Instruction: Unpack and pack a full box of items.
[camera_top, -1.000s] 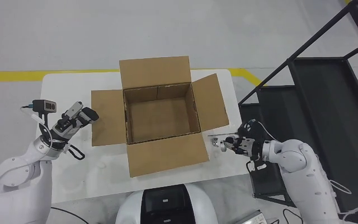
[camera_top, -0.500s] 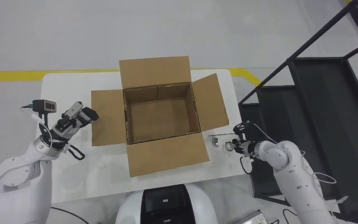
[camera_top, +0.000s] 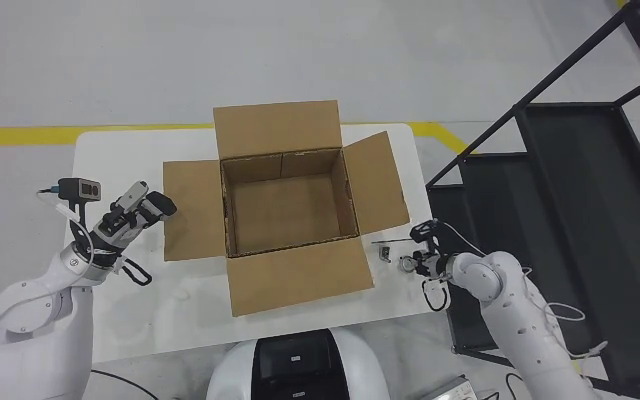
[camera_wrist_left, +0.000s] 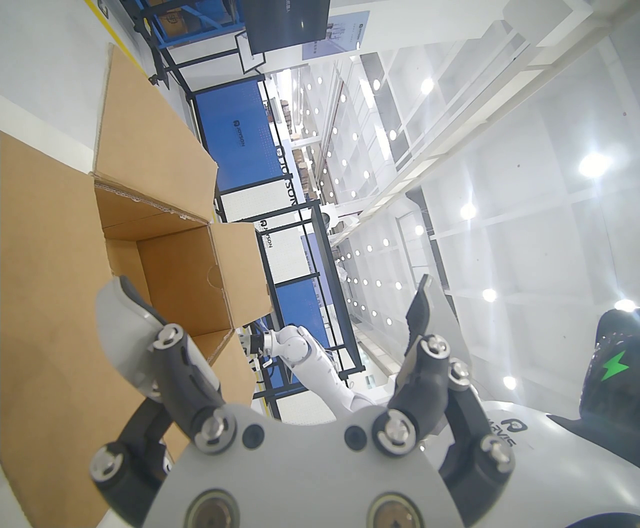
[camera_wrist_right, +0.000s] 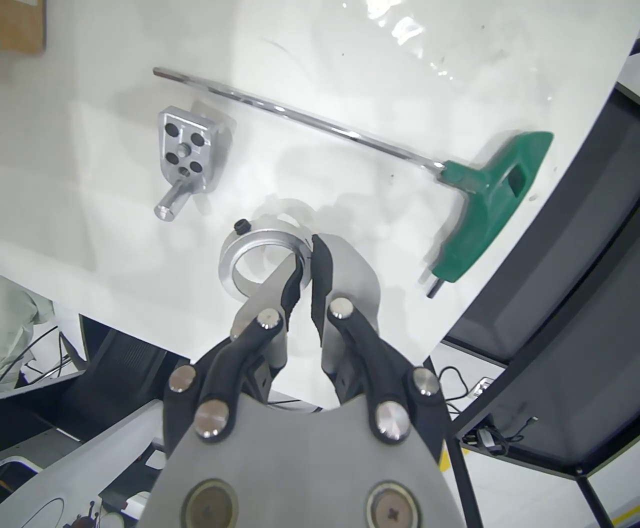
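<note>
Two grippers to log: how does each stand? (Inspector)

My right gripper (camera_wrist_right: 306, 247) is clamped on the wall of the metal ring (camera_wrist_right: 265, 235), one finger inside the bore, the other outside. My left gripper (camera_wrist_left: 270, 295) is spread wide, holding nothing, raised beside the box's left flap. (Robot)

Location and lie of the ring? (Inspector)

Flat on the worktop (camera_wrist_right: 350, 60), bore upward, near the right-hand edge. A drilled metal block (camera_wrist_right: 192, 145) and a green T-handle hex key (camera_wrist_right: 492, 175) lie just beside it, neither touching it. (Robot)

The governing relation for the next move? (Inspector)

The box (camera_top: 285, 165) lies to my left of the ring, and its folded-out flaps sit between ring and opening. If packing is the step in hand, I judge the ring must rise above those flaps and travel leftward over the rim before release. My right arm is plainly the nearer; the left stands on the box's far side. Risk noted: a pinch on one wall may let the ring swing. (Robot)
</note>
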